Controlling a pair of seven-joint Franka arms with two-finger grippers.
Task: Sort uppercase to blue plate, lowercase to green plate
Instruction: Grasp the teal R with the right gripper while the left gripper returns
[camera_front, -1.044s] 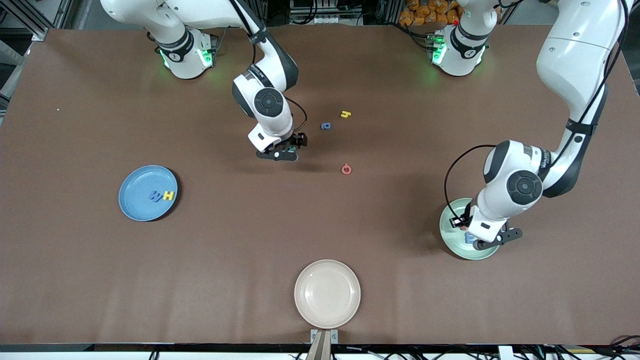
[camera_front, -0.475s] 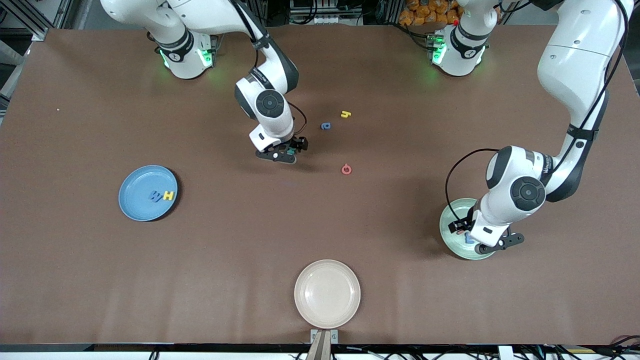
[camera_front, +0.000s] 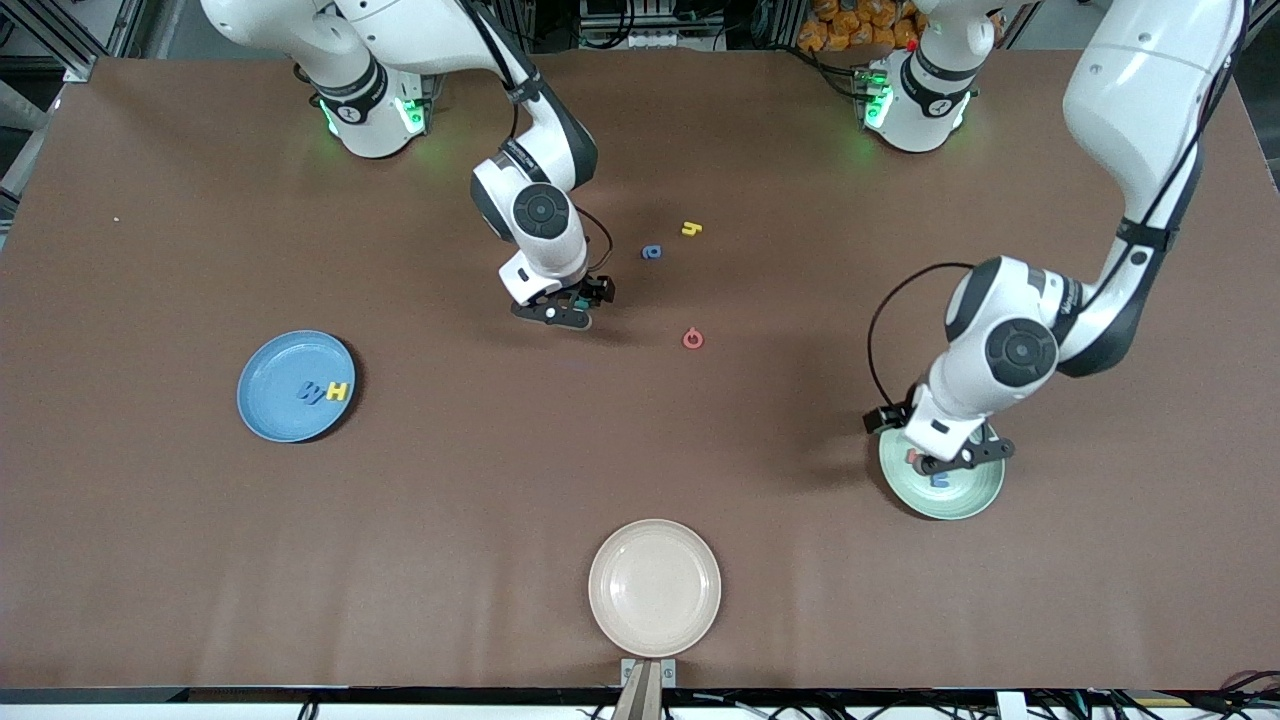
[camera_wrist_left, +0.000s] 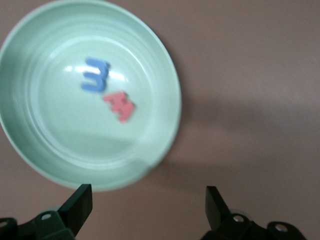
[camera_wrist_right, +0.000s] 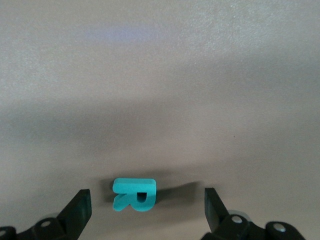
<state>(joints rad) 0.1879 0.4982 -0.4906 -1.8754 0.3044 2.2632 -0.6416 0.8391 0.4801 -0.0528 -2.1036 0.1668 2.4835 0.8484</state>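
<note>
Our right gripper (camera_wrist_right: 145, 212) hangs low over the table with fingers spread, the teal R (camera_wrist_right: 134, 194) lying between them. Our left gripper (camera_wrist_left: 147, 210), also spread, hovers beside the green plate (camera_wrist_left: 165, 130) holding the blue E (camera_wrist_left: 95, 75) and red m (camera_wrist_left: 120, 105).

A wide table (camera_front: 200, 560) covered in a matte brown sheet fills nearly the whole front view, with faint creases near its front edge. A cream plate (camera_front: 654, 587) sits on it near that edge. Past the table's top edge stand metal framing, dark cables and a heap of orange items (camera_front: 852, 22). Soft overhead light casts blurred shadows
</note>
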